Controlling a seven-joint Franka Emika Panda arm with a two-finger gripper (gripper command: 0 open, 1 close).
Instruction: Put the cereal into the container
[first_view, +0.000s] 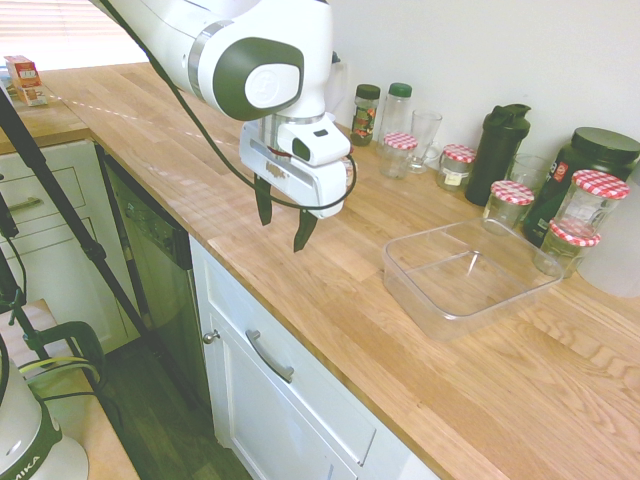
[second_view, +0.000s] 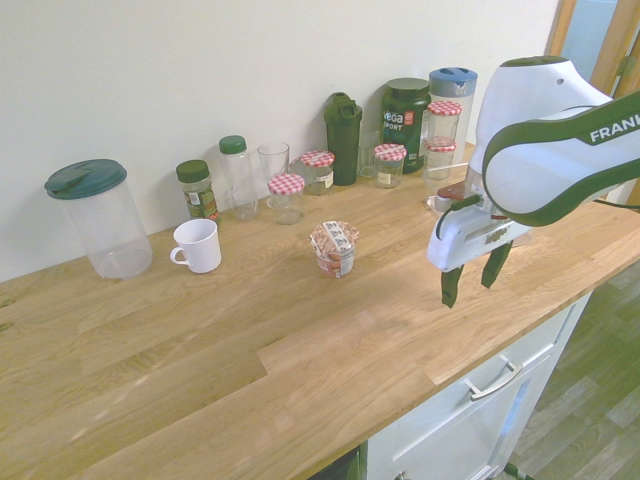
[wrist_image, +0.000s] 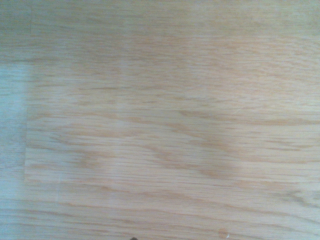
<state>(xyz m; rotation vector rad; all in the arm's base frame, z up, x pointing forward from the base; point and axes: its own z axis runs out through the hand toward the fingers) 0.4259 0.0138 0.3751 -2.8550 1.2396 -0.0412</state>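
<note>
Two words read clearly: "vega SPORT" on the dark tub (second_view: 405, 110) at the back wall, and "FRANK", cut by the frame edge, on the arm. Print on the cereal (second_view: 335, 248) lid is too small to read. That cereal cup stands upright on the desk (second_view: 250, 340), mid-counter, just in front of a red-checked jar (second_view: 286, 197) and near a white mug (second_view: 197, 245). The gripper (second_view: 470, 276) hangs above bare wood near the front edge, well apart from the cereal, fingers (first_view: 264, 200) spread apart and holding nothing. The wrist view shows only wood grain. The container (first_view: 468, 275), a clear square tub, sits empty on the desk beside more checked-lid jars (first_view: 598, 199). A black shaker bottle (first_view: 499, 150) stands behind it. At the far end stands a clear canister (second_view: 98, 215) with a green lid, empty as far as I can see. An empty glass (second_view: 272, 165) stands by the wall.
</note>
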